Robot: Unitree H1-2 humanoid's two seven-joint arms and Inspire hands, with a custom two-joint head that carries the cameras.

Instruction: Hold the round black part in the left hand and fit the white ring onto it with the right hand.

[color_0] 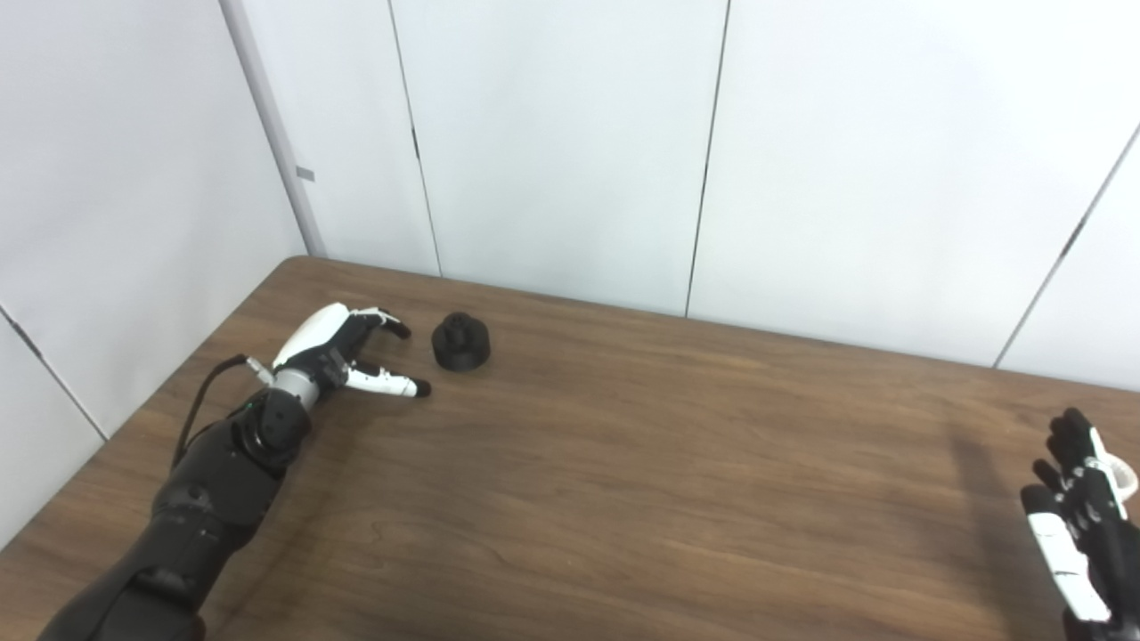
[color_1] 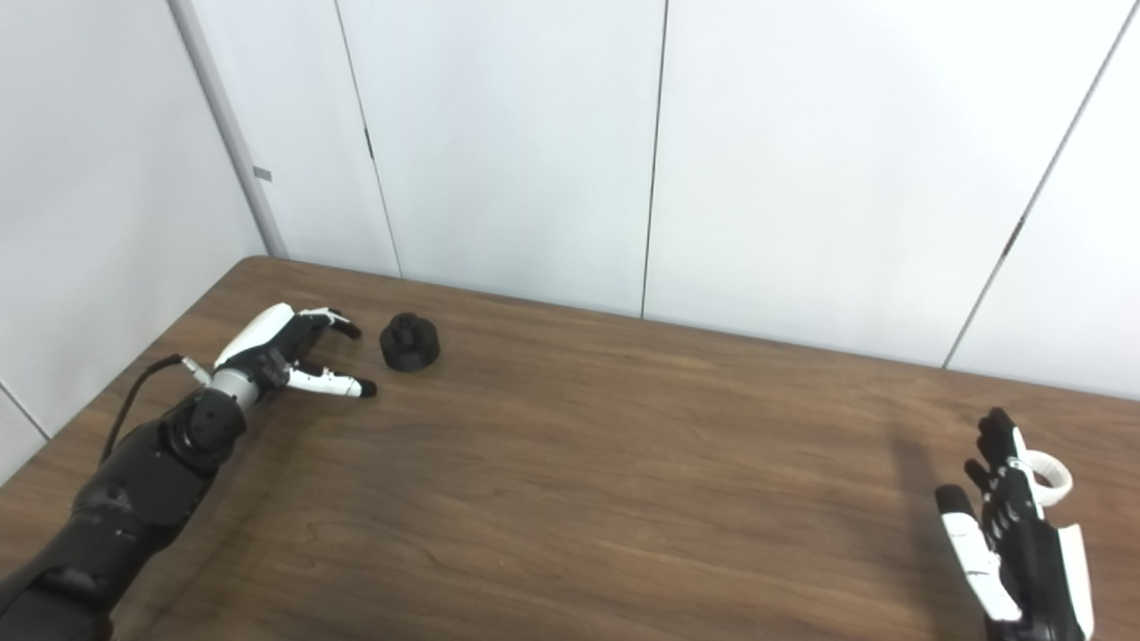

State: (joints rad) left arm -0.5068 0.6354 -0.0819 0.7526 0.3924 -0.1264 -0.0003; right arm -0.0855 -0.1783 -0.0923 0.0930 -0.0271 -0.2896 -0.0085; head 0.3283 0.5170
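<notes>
**Black part on the table by the left hand, white ring half hidden behind the right**

Left eye view: A brown wood-grain table point(color_0: 623, 463) runs to white wall panels point(color_0: 552, 133) at the back, with a grey corner post point(color_0: 272, 125) on the left. The round black part point(color_0: 460, 342) sits upright on the table near the far left corner, a raised hub on its top. The left hand point(color_0: 343, 352) lies low just beside it, fingers spread and thumb apart, holding nothing; a narrow strip of bare table separates the fingertips from the part. A black cable point(color_0: 200, 401) loops from the wrist over the forearm. Nothing stands between hand and part. At the right edge the right hand point(color_0: 1078, 516) is partly cut off by the frame, fingers pointing up and apart. Only a sliver of the white ring point(color_0: 1124, 476) shows behind those fingers, and the hand hides the rest.

Right eye view: The ring point(color_1: 1049, 474) is clearer here, lying flat on the table just behind the right hand's point(color_1: 1006, 525) dark fingers, which cover its near-left side. The hand looks empty and spread, though whether a fingertip touches the ring I cannot tell. The lower palm runs off the bottom edge. The black part point(color_1: 410, 341) and the open-fingered left hand point(color_1: 289, 352) stand apart as before.
</notes>
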